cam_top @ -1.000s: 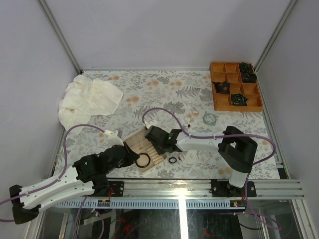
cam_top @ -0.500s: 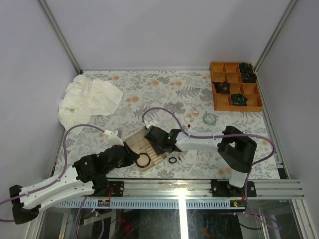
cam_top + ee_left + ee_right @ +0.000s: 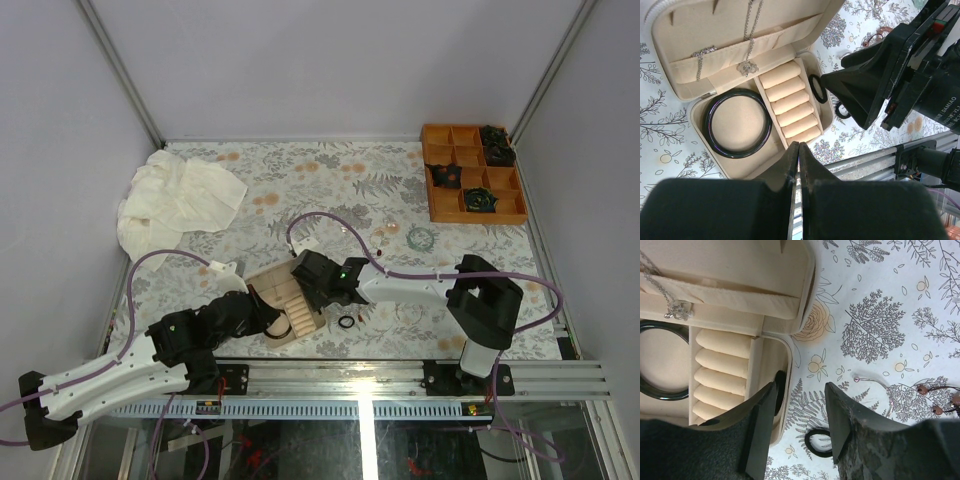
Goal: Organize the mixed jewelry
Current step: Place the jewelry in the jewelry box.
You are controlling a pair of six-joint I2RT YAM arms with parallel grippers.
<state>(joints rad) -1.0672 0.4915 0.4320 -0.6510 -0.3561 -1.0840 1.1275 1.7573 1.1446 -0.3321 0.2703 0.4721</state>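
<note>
The open beige jewelry box [image 3: 290, 292] lies near the front edge. In the left wrist view it holds a black bangle [image 3: 737, 130], a small black ring [image 3: 817, 88] in its side slot, and silver necklaces [image 3: 747, 65]. My left gripper [image 3: 798, 146] is shut and empty above the box's near edge. My right gripper [image 3: 800, 390] is open, its left finger over the box's side slot and the ring [image 3: 780, 390] in it. Another black ring [image 3: 819, 441] lies on the table below it. A thin silver hoop [image 3: 875, 387] and red earrings [image 3: 935, 400] lie to the right. A teal bracelet [image 3: 418, 238] lies farther back.
An orange compartment tray [image 3: 472, 185] with dark rosettes stands at the back right. A crumpled white cloth [image 3: 178, 198] lies at the back left. The metal rail [image 3: 400, 370] runs along the front edge. The right gripper [image 3: 875, 90] hangs close beside the left one.
The black bangle, plain to see in the top view before, now lies mostly under my left gripper. The right arm's elbow has shifted slightly right; its gripper stays at the box's right edge.
</note>
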